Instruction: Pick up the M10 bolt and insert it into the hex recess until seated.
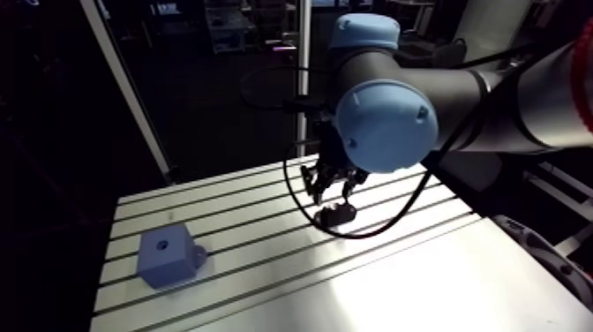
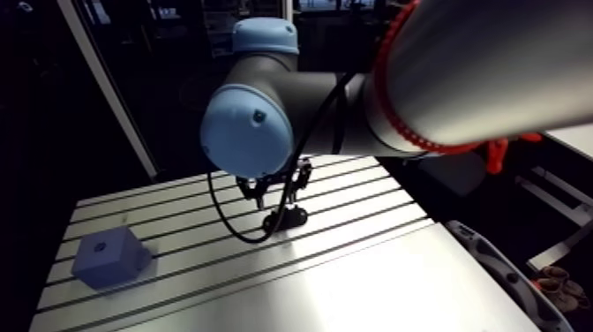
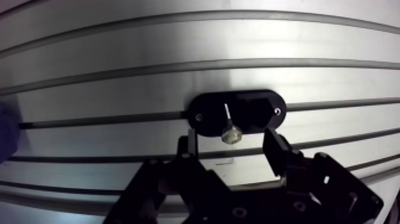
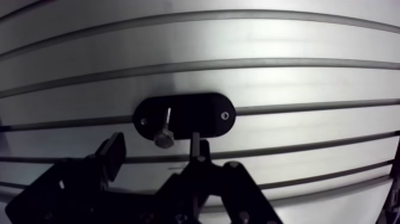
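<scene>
We found the M10 bolt (image 3: 230, 134) standing in the black oval holder (image 3: 262, 113) on the slotted table (image 3: 178, 47). Its long axis ran head-up, with the hex head nearest the gripper (image 3: 232, 146) and the shank pointing down into the holder. The head was dull grey metal and the shank showed as a thin bright streak. The gripper's fingers stood wide apart, flanking the head without touching it.
</scene>
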`<state>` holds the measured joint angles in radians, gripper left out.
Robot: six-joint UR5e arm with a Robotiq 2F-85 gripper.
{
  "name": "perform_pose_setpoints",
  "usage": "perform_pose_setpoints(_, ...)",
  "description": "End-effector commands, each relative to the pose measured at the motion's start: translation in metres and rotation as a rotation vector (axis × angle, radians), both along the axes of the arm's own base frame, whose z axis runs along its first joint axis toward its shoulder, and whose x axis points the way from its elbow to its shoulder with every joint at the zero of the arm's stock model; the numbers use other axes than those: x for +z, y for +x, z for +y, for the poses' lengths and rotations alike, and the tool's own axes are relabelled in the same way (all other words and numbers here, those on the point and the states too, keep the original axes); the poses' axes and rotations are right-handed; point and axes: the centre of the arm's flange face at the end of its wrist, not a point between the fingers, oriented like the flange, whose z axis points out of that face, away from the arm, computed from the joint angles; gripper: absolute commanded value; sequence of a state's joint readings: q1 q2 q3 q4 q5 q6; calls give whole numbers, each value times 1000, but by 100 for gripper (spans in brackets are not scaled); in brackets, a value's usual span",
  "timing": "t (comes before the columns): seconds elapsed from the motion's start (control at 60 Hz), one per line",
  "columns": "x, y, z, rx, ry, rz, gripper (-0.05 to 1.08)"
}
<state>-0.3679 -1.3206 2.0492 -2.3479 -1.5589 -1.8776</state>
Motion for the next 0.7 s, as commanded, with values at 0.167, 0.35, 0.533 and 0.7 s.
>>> perform_pose_setpoints(0.167, -4, 1, -1, 3, 11, 14, 39)
perform_pose_setpoints(0.35, -2, 0, 0, 2, 12, 17, 41)
perform_pose_setpoints(0.533, -3, 1, 0, 1, 17, 13, 41)
perform_pose_setpoints(0.7, -6, 2, 0, 1, 16, 6, 41)
